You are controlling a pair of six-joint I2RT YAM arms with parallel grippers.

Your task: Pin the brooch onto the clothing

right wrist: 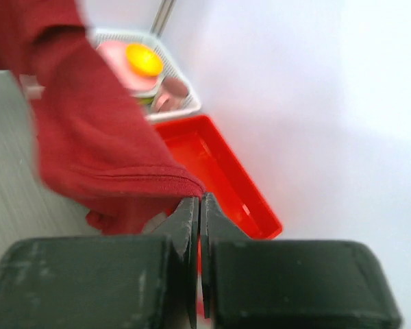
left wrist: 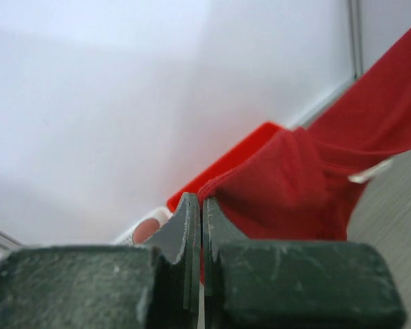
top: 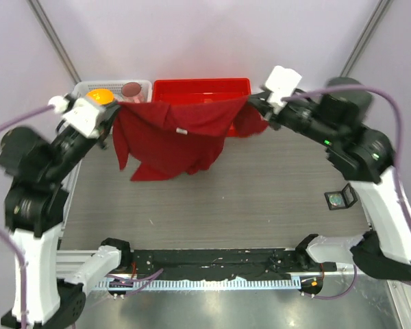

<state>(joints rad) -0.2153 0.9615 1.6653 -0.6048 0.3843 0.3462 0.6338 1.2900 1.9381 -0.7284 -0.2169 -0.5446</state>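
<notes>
Dark red cloth, the T-shirt (top: 171,137) hangs stretched left to right along the table's far edge, in front of the red tray (top: 202,86) and white basket (top: 142,85), its loose part drooping toward the arms. The left gripper (top: 117,109) and right gripper (top: 251,103), jaws pressed together, each pinch an upper corner.

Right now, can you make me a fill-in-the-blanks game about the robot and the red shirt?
1. The left hand and the right hand are both ____ on the T-shirt, holding it up between them.
2. The tray at the far side of the table is coloured ____.
3. The small label on the T-shirt is coloured ____.
4. The white basket stands to the ____ of the tray.

Missing words: shut; red; white; left.
</notes>
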